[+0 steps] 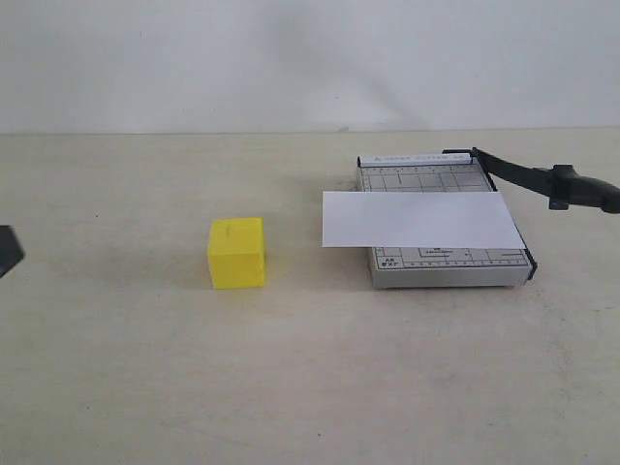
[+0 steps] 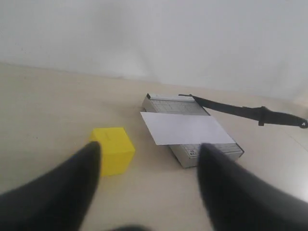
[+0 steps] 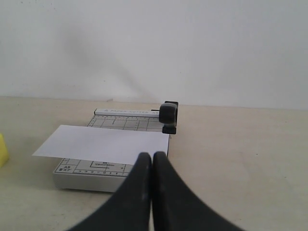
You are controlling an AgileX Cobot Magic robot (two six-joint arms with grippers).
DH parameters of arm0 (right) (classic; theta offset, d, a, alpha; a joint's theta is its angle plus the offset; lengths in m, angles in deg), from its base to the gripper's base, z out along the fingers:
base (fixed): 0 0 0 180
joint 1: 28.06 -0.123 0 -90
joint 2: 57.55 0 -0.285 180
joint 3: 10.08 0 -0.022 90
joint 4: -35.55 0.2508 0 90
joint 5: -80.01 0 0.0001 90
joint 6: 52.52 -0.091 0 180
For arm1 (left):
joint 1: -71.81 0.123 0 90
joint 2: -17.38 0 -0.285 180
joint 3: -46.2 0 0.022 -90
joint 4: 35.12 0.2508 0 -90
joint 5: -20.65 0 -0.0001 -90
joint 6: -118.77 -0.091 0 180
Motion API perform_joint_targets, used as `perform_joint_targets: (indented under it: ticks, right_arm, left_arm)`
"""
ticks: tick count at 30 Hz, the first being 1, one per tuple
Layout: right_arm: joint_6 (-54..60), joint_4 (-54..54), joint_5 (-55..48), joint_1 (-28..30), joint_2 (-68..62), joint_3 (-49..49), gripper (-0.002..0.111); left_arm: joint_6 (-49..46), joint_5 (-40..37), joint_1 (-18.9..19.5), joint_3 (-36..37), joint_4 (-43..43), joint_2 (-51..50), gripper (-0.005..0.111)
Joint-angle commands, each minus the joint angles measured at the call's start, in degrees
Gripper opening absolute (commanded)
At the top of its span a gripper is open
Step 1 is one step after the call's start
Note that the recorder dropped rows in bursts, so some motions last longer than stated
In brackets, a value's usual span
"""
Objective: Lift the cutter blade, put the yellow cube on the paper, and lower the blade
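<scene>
left claw (image 2: pixel 150 149) apart near yellow cube (image 2: pixel 113 149); right claw (image 3: pixel 152 156) together facing paper (image 3: pixel 103 143) lying across grey base (image 3: pixel 86 169)

Paper (image 1: pixel 418 220) on cutter base (image 1: pixel 455 262), cube (image 1: pixel 236 253) to left, blade (image 1: pixel 523 176) rt side

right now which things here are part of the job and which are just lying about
Part of the job:
- cutter blade
- yellow cube
- paper
- grey cutter base, which the blade hinges on

Not part of it:
- table
- white wall
No other loose item shows in any view.
</scene>
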Motion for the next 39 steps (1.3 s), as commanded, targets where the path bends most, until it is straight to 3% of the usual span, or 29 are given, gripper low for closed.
perform_joint_targets:
  ticks: [1, 4, 6, 9, 12, 16, 20, 27, 39]
  right_arm:
    - [-0.05, 0.20, 0.10, 0.01, 0.31, 0.22, 0.000]
    - [-0.05, 0.20, 0.10, 0.01, 0.31, 0.22, 0.000]
    - [-0.05, 0.20, 0.10, 0.01, 0.31, 0.22, 0.000]
    - [-0.05, 0.20, 0.24, 0.01, 0.31, 0.22, 0.000]
    - [-0.05, 0.20, 0.24, 0.01, 0.31, 0.22, 0.000]
    - [-0.05, 0.20, 0.12, 0.01, 0.31, 0.22, 0.000]
    - [-0.05, 0.20, 0.12, 0.01, 0.31, 0.22, 0.000]
    - [-0.05, 0.20, 0.12, 0.01, 0.31, 0.22, 0.000]
    - [-0.05, 0.20, 0.12, 0.01, 0.31, 0.22, 0.000]
  left_arm:
    - [-16.03, -4.26, 0.20, -6.60, -11.55, -17.26, 0.090]
    - [-18.45, -11.19, 0.07, -17.69, -11.55, -34.71, 0.079]
    - [-21.64, -13.50, -2.23, -24.61, -11.44, -44.87, 0.065]
    - [-27.67, -15.86, -10.68, -34.69, -11.32, -58.13, 0.050]
    - [-32.39, -16.52, -15.84, -38.98, -11.32, -65.02, 0.038]
    - [-40.77, -12.94, -22.45, -43.16, -11.32, -71.93, 0.005]
    - [-48.15, -4.43, -28.40, -47.17, -11.90, -77.59, 0.005]
    - [-49.33, 9.61, -35.45, -55.92, -13.35, -85.69, 0.005]
    - [-49.33, 10.25, -36.26, -70.26, -13.35, -97.35, 0.005]
